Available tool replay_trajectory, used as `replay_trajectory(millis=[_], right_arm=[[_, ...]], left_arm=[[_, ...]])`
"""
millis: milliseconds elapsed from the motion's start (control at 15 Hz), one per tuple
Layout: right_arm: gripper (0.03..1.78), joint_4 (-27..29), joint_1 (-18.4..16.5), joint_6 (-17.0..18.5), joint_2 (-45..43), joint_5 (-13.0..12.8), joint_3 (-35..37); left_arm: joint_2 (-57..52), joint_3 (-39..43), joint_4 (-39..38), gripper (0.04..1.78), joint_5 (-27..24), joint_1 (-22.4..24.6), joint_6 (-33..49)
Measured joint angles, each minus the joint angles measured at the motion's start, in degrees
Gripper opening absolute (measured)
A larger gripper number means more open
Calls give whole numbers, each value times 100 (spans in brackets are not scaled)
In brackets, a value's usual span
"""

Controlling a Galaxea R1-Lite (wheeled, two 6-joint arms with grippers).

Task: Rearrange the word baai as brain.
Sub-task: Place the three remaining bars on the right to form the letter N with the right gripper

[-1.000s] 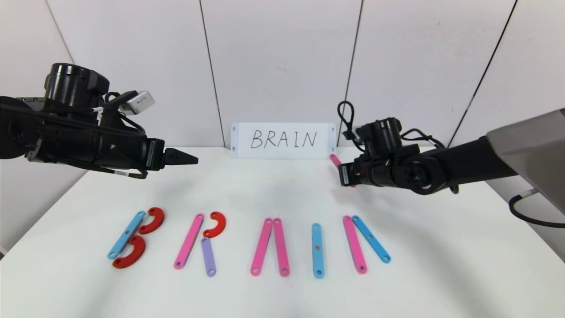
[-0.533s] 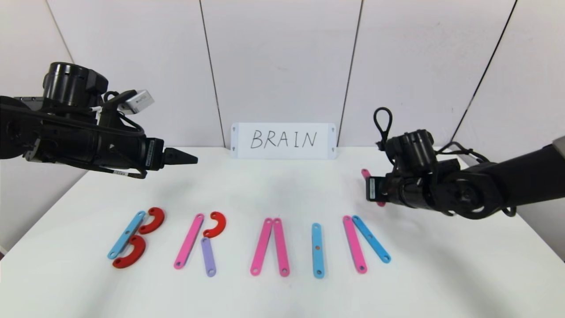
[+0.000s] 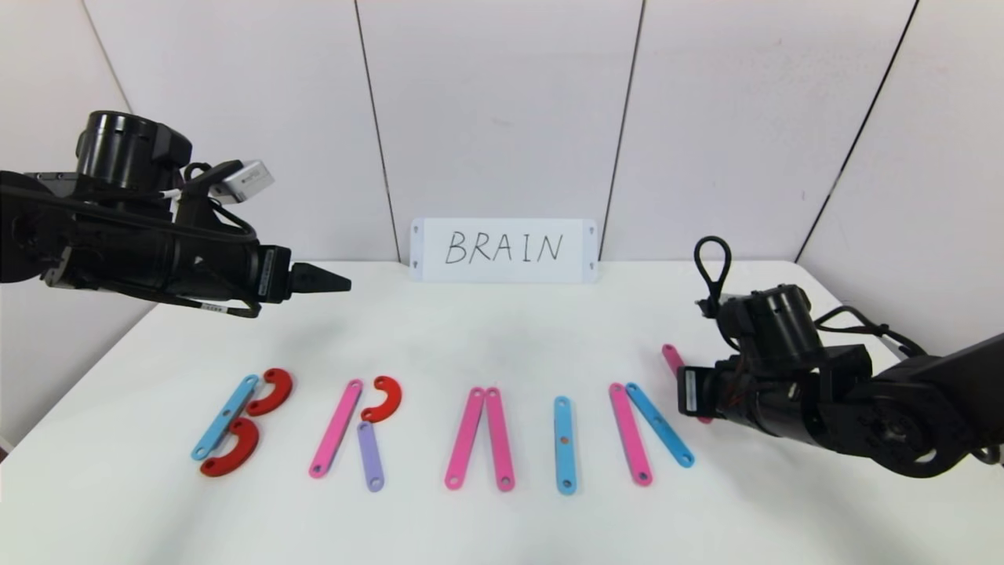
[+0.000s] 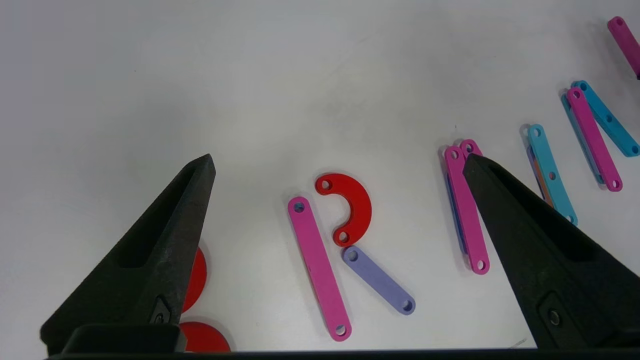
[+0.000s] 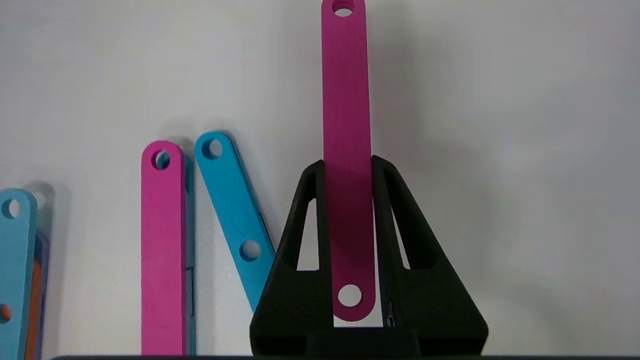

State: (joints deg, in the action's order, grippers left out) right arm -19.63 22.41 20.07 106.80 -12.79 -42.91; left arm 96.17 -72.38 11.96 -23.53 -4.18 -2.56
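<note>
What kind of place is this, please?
Probably a robot test bench: a bare white table, plain white wall panels, a handwritten card and coloured bars laid out as letters.

White table (image 3: 486, 337): row of bar-and-curve letters (image 3: 439, 431) along near side, BRAIN card (image 3: 503, 249) at far edge, centre.

Left tool (image 3: 333, 281) is parked up high with its fingers spread wide, right tool (image 5: 348, 210) sits low, clamped tight.

Head view frontal over table (image 3: 502, 345), wrist views close, downward
</note>
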Motion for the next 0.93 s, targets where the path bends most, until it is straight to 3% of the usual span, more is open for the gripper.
replay_trajectory(millis=[933], right_arm=[[28, -13, 168, 346, -22, 12, 449]], left_arm=[[-28, -4, 9, 173, 2, 0, 2]])
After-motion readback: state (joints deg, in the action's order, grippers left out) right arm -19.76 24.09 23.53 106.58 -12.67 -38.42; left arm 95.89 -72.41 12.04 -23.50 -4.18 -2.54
